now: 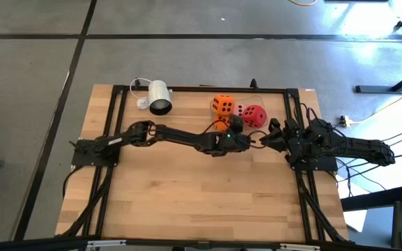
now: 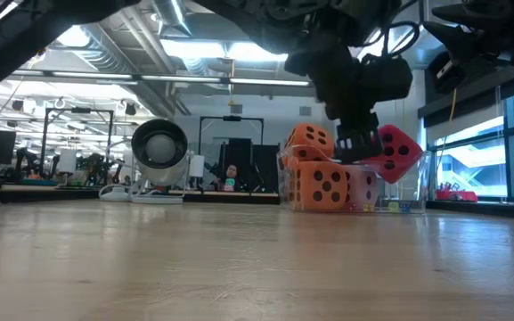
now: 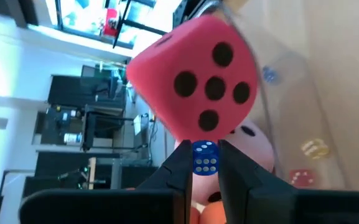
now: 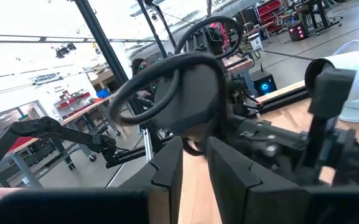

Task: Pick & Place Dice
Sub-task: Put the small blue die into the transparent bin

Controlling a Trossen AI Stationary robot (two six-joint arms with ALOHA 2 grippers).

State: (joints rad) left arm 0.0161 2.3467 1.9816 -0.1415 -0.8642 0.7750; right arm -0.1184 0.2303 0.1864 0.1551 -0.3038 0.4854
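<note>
Two orange dice [image 1: 222, 106] [image 2: 321, 185], a pale pink one [image 1: 240, 110] and a red one [image 1: 254, 116] are piled at the table's far right, inside a clear box [image 2: 417, 183]. My left gripper [image 1: 237, 125] reaches over the pile's near side, close in front of the red die [image 3: 195, 81], and is shut on a small blue die [image 3: 205, 157]. My right gripper [image 1: 265, 141] waits at the right edge, shut, with nothing between its fingers [image 4: 167, 168]. My left gripper pinches the small blue die with white pips between its two fingers, which lie on two opposite sides [image 3: 196, 159]. The die's face shows in the gap between the fingers. It hangs in front of the red die; whether it touches that, I cannot tell.
A white cylindrical camera [image 1: 159, 96] lies at the table's far edge, left of the pile, with its cable behind it. Small loose dice, yellow [image 3: 314, 148] and red [image 3: 302, 177], lie on the clear box's floor. The table's near half is bare wood [image 1: 187, 195].
</note>
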